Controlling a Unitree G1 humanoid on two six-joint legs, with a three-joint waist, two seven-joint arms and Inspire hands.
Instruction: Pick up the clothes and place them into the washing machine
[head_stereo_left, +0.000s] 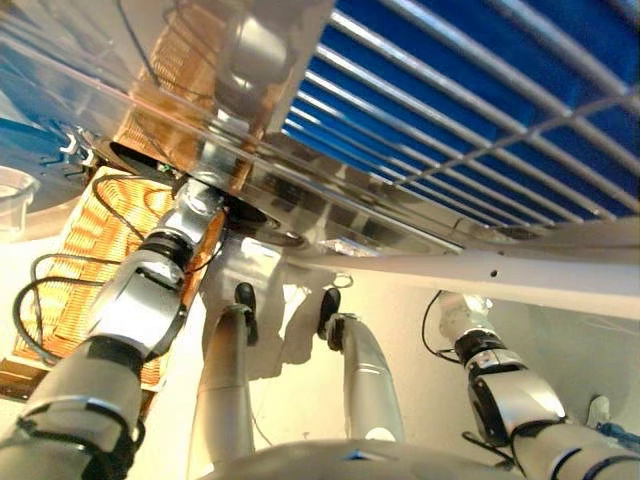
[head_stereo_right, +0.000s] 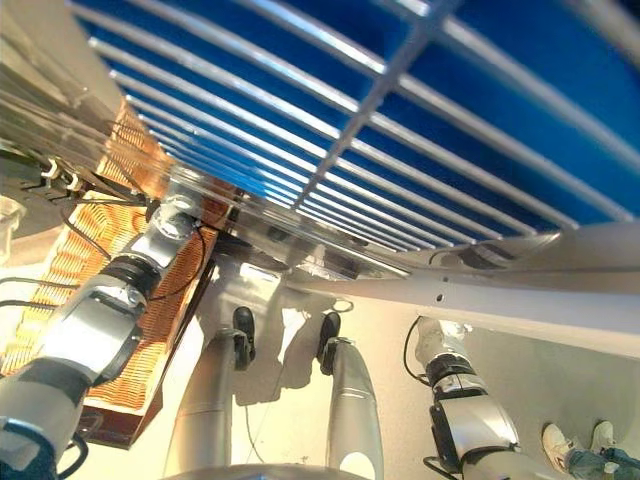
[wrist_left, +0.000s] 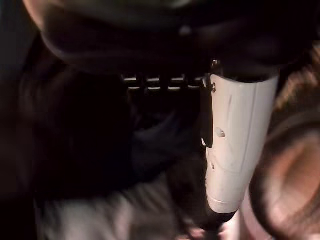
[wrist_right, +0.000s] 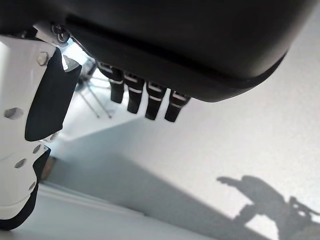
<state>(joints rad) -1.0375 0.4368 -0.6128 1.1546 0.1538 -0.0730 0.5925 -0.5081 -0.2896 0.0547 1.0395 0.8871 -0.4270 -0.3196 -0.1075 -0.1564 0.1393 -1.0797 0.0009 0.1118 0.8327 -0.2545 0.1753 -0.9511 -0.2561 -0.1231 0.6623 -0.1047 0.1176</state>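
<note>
Best done slowly: open the left hand (wrist_left: 240, 150) to let the cloth go inside the machine, then draw back clear of the wire rack (head_stereo_right: 400, 90). Cannot tell how the left fingers stand; too dark past the white thumb. Right hand (wrist_right: 200, 45) low at the right, fingers relaxed, holding nothing. Only in the left wrist view: a pale blurred fold (wrist_left: 100, 220), possibly the clothes, not certain. Nothing of cloth or either hand in the eye views, only rack and arms.
</note>
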